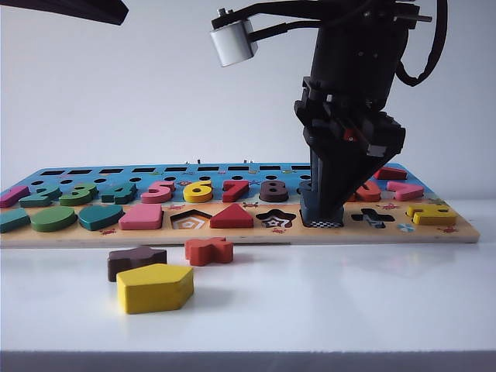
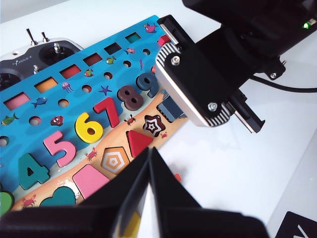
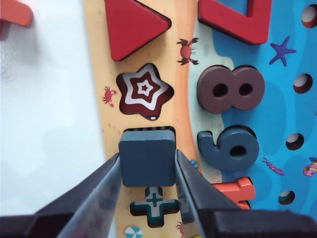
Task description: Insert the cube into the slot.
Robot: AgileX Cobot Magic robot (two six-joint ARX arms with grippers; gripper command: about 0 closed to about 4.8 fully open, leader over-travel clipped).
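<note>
R gripper (image 3: 147, 168) clamped on the cube (image 3: 147, 157), one finger on each side face, navy block held flat-side up to the wrist cam. Cube sits directly over the slot (image 1: 322, 223); in the exterior view the gripper points down at the puzzle board (image 1: 232, 234) front row, checkerboard strip showing just under the fingertips, between star cut-out (image 1: 276, 219) and cross cut-out (image 1: 373, 218). A thin striped edge of the slot peeks out past the cube's far side in the R wrist view, so alignment looks close but not quite dead-on, cube maybe a touch short of the far edge. Can't tell if it's already partly seated or only resting on the rim. Step in hand, by my read: final insertion, lowering phase. Next move likely calls for a small nudge toward the star side/far edge to square up, press straight down, then let go and lift clear. L gripper (image 2: 149, 163) hangs above table nr board's front edge, fingers together, holding nothing, well clear. Yellow pentagon (image 1: 154, 287), brown piece (image 1: 135, 260), red piece (image 1: 208, 249) lie loose on the table (image 1: 349, 294).
</note>
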